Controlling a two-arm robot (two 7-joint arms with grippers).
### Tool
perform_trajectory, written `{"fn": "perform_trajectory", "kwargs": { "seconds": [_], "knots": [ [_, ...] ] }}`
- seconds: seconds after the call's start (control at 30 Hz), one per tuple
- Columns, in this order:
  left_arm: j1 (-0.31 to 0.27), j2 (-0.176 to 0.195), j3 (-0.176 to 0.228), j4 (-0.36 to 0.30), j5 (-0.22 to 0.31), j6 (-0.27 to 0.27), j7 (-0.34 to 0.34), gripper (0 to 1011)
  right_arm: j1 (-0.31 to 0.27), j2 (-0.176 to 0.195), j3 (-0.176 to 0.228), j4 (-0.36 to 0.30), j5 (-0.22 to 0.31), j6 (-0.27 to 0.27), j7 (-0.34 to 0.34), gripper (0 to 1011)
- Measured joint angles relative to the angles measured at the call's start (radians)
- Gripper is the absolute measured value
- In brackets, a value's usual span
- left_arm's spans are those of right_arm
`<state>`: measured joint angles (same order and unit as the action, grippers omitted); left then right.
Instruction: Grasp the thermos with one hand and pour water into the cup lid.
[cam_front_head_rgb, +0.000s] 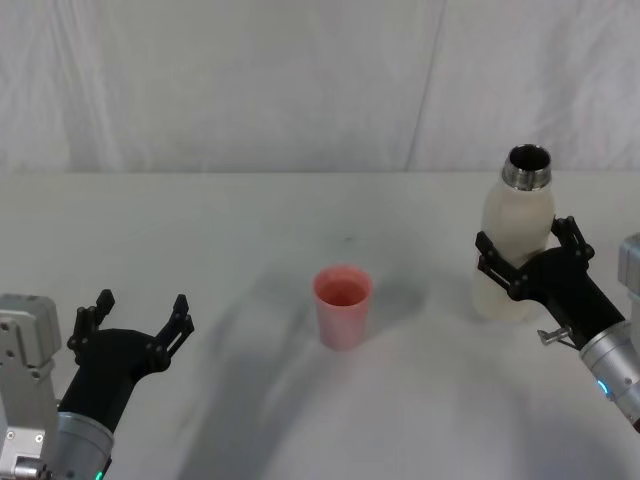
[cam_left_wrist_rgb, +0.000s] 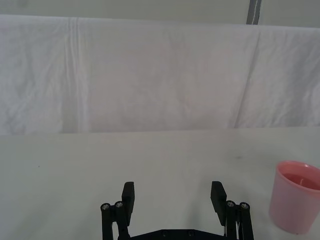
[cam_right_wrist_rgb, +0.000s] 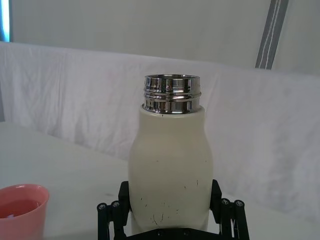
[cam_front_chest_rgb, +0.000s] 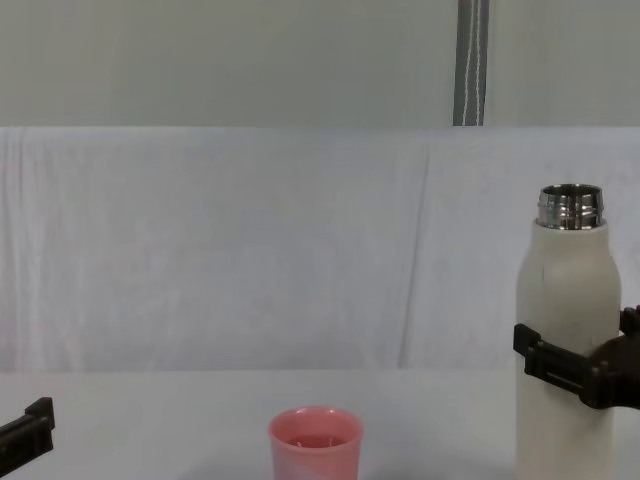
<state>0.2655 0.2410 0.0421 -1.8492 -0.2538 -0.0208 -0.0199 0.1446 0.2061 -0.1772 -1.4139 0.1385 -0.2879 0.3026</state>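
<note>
At the right side of the table (cam_front_head_rgb: 200, 240) I see the right gripper (cam_front_head_rgb: 528, 250) reaching forward from the lower right, its black fingers (cam_right_wrist_rgb: 216, 192) clamped on either side of the thermos (cam_front_head_rgb: 515, 240) around the middle of the body. Thermos stands upright, base at the table surface as far as I can tell from the head view. Cap is off; the steel threaded neck (cam_right_wrist_rgb: 172, 94) is open at the top. I cannot tell what is inside it.

Left gripper (cam_front_head_rgb: 135, 325) hovers low at the near left, fingers spread wide, nothing between them, well apart from both containers.

Cup lid stands upright near table centre, between the two grippers, apart from the thermos. It appears to hold a shallow layer of liquid in the right wrist view
</note>
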Motion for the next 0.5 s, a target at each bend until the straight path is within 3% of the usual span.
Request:
{"fn": "perform_trajectory", "kwargs": {
  "seconds": [0.5],
  "knots": [
    [0.0, 0.0, 0.0, 0.0, 0.0, 0.0, 0.0, 1001, 0.006, -0.003, -0.002, 0.02, 0.042, 0.023, 0.008, 951]
  ]
}}
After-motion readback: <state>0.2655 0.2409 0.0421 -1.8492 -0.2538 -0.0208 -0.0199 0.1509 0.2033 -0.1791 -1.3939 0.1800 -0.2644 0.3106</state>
